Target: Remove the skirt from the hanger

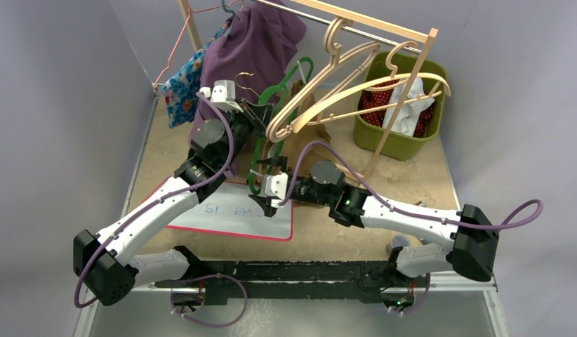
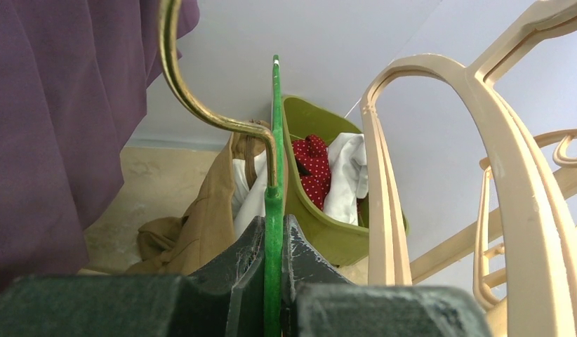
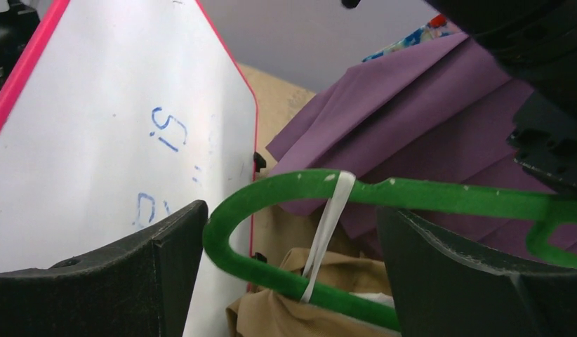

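Two end effectors at work: the left end effector clamps the green hanger steady while the right end effector gapes open around its curved end, where the tan skirt hangs by a white loop.

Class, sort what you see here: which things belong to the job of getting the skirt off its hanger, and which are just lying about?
Part of the job: green hanger; tan skirt; left gripper, shut on the hanger; right gripper, open around its end.

Lying about: purple garment; floral cloth; beige hangers; green bin of clothes; whiteboard.
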Controlling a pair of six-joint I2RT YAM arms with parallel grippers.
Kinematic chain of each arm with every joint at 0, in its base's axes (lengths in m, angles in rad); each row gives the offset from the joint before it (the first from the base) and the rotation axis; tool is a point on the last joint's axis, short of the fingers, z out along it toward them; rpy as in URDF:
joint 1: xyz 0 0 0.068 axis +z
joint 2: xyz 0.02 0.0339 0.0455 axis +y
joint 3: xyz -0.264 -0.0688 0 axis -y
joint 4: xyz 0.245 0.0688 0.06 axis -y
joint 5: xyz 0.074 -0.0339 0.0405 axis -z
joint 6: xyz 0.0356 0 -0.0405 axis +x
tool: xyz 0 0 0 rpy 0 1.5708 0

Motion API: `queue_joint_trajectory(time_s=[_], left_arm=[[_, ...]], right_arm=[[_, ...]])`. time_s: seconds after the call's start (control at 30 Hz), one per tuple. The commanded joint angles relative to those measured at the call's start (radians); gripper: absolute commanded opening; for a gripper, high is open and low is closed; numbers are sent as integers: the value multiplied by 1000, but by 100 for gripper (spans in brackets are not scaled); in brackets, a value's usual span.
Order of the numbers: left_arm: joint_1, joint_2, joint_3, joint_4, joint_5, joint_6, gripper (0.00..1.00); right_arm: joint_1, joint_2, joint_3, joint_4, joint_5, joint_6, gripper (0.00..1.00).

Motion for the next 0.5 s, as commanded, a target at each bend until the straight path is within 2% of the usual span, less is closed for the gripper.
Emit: queue_joint_trajectory(time_s=[0.0, 0.13, 0.27, 0.3, 0.47], left_arm=[[-5, -10, 73, 108, 16, -41, 0], [-5, -11, 74, 103, 8, -40, 0], [-5, -11, 73, 99, 11, -40, 0], [-6, -11, 73, 100, 11, -40, 0], [-5, -11, 77, 98, 13, -41, 0]], right_arm=[[-3, 31, 70, 45, -9, -30, 86], [-3, 41, 79, 37, -9, -9, 74], [-1, 34, 96, 48, 9, -5, 41], [-3, 36, 114, 39, 10, -10, 37], [-2, 39, 123, 1, -14, -26, 32]])
